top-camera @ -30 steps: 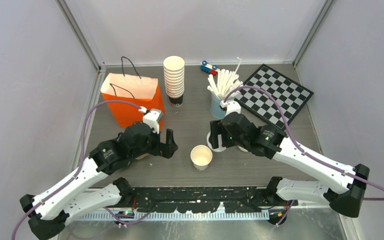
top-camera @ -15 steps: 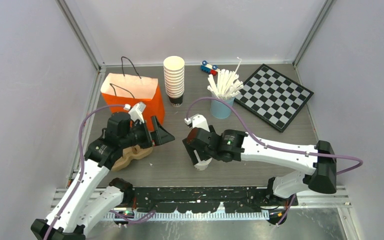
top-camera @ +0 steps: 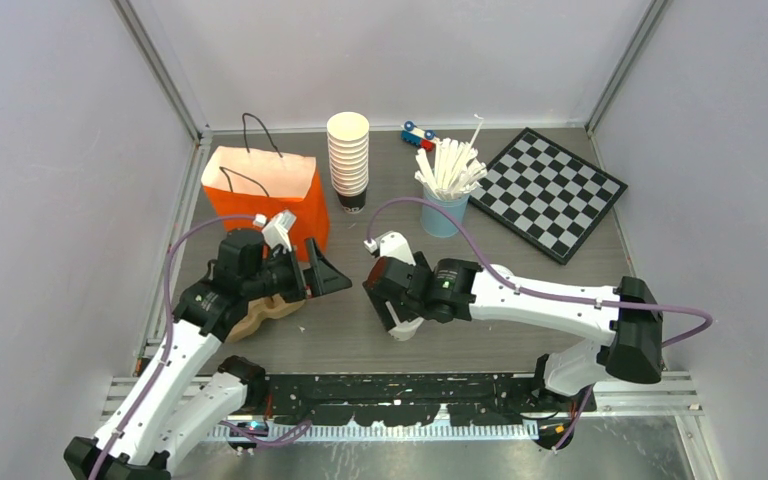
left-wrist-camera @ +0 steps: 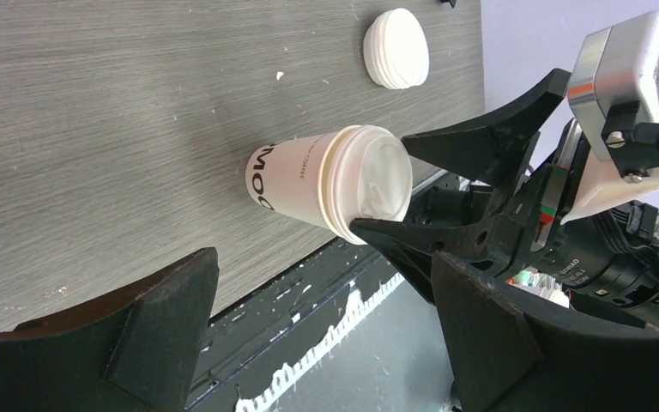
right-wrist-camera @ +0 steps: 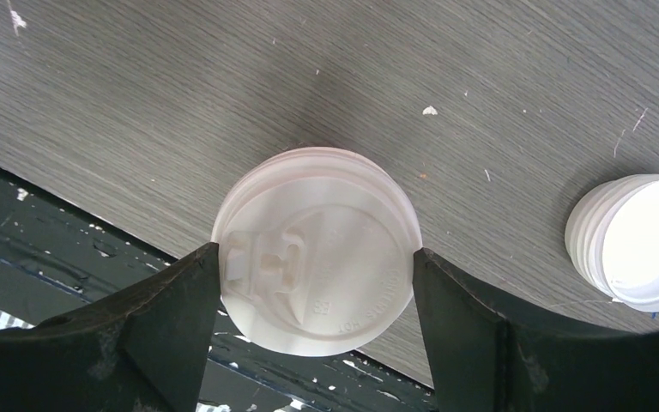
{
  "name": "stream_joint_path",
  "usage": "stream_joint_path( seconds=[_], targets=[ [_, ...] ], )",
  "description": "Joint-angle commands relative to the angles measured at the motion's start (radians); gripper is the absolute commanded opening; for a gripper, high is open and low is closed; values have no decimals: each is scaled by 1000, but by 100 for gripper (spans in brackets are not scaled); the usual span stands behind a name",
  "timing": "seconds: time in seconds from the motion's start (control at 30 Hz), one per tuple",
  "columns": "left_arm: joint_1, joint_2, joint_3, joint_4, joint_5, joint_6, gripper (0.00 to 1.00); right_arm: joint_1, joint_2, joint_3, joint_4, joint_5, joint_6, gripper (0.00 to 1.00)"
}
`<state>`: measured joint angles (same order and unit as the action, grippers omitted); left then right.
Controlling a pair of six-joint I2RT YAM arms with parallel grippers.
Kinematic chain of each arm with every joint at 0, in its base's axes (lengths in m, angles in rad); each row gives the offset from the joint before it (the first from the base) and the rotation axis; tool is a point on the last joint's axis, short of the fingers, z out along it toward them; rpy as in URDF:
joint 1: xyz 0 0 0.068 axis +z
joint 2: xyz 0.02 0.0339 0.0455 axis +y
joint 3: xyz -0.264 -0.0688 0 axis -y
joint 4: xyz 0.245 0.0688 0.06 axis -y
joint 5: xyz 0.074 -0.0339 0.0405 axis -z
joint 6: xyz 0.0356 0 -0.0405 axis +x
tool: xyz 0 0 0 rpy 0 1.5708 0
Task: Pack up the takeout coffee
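One takeout coffee, a small white paper cup with black lettering, stands near the table's front edge, a white sip lid on its top. My right gripper comes down over it, and both fingers press the lid's rim from opposite sides. In the top view the right gripper hides nearly all of the cup. My left gripper hangs open and empty to the cup's left, by the orange paper bag. In the left wrist view the left gripper points toward the cup.
A stack of spare lids lies just beyond the cup. A brown cardboard carrier sits under the left arm. At the back are a tall stack of cream cups, a light-blue cup of sticks, a chessboard and a toy car.
A second ago the cup stood lidless and the right gripper was carrying a lid toward it. It has since swung left onto the cup with the lid. The left arm turned its gripper in place by the bag.
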<state>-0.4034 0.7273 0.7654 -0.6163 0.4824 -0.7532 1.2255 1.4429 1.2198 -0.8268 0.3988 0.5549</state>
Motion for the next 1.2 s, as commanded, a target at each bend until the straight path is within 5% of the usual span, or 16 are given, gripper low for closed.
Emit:
stream_joint_path(
  seconds=[0.0,1.17],
  targets=[
    [6,8,-10,59,31,-1,95,1,27,38,17,7,-4,81],
    [4,135,-118,245,188,-44,81,-1,-106,1,35,5,45,91]
  ],
)
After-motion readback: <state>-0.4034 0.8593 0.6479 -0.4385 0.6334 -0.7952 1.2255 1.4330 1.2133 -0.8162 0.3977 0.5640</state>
